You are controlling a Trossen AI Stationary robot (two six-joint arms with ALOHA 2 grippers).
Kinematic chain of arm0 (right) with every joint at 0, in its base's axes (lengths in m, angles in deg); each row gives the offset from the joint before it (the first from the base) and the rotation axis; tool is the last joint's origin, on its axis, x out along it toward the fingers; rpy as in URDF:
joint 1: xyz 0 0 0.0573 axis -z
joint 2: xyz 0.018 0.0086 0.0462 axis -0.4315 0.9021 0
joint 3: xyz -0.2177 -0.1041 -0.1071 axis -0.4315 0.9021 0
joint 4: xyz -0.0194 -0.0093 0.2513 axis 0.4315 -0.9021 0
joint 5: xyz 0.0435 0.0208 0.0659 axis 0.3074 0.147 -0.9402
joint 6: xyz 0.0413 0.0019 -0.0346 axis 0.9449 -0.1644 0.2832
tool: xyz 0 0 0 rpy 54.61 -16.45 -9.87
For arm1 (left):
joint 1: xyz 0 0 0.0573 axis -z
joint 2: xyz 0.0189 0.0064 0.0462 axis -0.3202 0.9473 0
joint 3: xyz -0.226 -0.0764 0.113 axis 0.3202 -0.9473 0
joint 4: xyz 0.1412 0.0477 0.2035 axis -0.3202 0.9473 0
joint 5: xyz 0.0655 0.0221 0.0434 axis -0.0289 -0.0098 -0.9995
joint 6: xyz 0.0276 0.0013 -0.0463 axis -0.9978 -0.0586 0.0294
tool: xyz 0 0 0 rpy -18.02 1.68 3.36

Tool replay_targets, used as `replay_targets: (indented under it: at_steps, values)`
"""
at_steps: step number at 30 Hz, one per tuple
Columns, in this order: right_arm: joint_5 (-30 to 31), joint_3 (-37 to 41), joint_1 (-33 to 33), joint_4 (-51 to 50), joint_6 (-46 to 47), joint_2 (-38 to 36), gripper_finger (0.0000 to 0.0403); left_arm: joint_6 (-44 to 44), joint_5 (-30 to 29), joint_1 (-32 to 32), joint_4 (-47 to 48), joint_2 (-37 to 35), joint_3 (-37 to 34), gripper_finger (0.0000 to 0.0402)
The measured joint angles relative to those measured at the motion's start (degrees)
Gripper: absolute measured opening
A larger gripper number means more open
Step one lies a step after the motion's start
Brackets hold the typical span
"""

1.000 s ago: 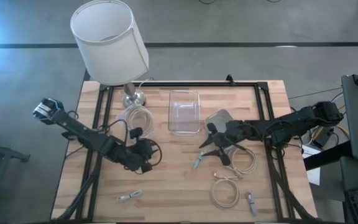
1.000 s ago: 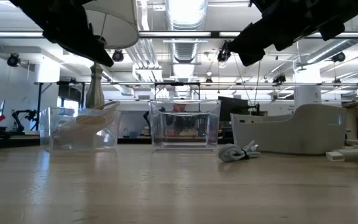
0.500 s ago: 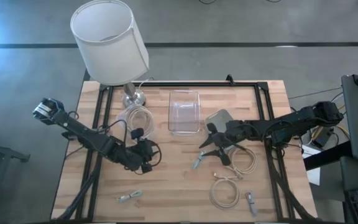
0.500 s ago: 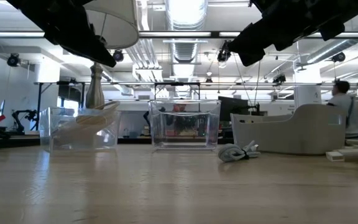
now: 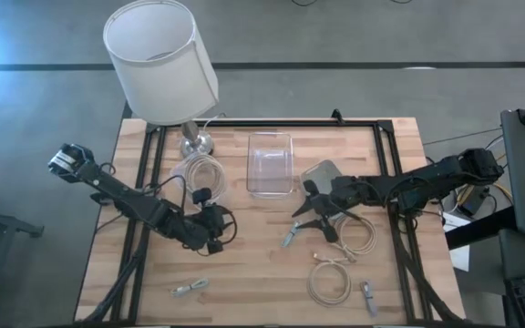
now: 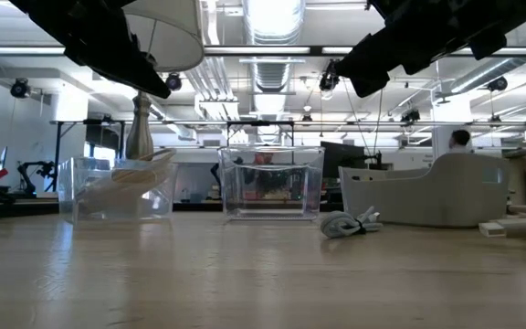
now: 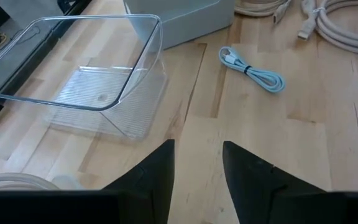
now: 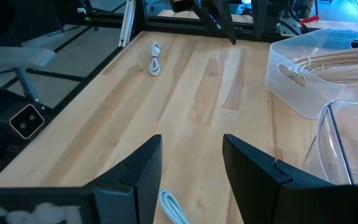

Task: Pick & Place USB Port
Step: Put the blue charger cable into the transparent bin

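Note:
A small bundled grey-blue USB cable [image 5: 290, 237] lies flat on the wooden table, also seen in the left wrist view [image 7: 252, 70], the right wrist view [image 8: 169, 208] and the low view [image 6: 350, 222]. My right gripper [image 5: 312, 221] hovers open just to the right of it, fingers [image 8: 143, 169] apart and above the table. My left gripper [image 5: 214, 237] is open too [image 7: 197, 167], raised over the table's left half and facing the clear empty container [image 5: 271, 164]. Neither gripper holds anything.
A clear tub with coiled white cable [image 5: 199, 171] stands beside the lamp [image 5: 160, 59]. A grey box [image 5: 322, 173] sits right of the clear container. Loose cable coils [image 5: 329, 281] and two more small bundles [image 5: 188, 289] [image 5: 369, 296] lie near the near edge.

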Motion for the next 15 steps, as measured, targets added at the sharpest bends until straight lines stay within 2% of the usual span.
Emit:
replay_targets:
  at_steps: [7, 11, 15]
  values:
    - [0.0, 0.0, 0.0, 0.0, -0.1, 0.0, 0.0166, -4.1, 1.1, 0.0, -5.7, 0.0, 0.0, 0.014]
    - [0.0, 0.0, 0.0, 0.2, -0.3, 0.0, 0.0166, -6.9, 4.3, 0.0, -10.1, 0.0, 0.0, 0.014]
    - [0.0, 0.0, 0.0, 3.3, 1.9, 0.0, 0.0166, -7.9, 6.6, 0.0, -10.5, 0.0, 0.0, 0.014]
